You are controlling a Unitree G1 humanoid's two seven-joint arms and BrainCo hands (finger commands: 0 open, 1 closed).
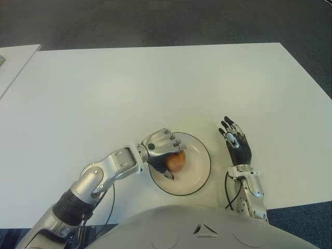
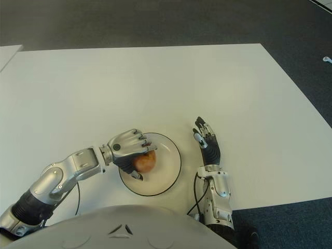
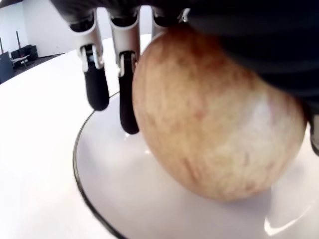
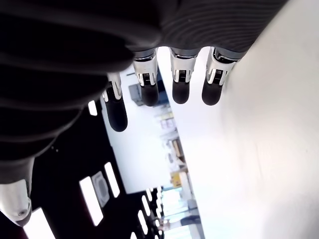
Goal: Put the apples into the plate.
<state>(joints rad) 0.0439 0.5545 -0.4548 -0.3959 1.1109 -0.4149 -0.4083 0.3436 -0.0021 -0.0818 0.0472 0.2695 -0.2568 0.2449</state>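
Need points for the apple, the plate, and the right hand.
apple [image 1: 178,162], left eye view, its exposed side below the left hand's fingers.
plate [image 1: 199,174], left eye view, bare inner surface right of the apple.
right hand [image 1: 238,144], left eye view, middle of the hand.

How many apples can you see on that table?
1. The apple is over the plate, gripped by the robot's left hand. The right hand, beside the plate, is open and empty. Another apple could be hidden out of view.
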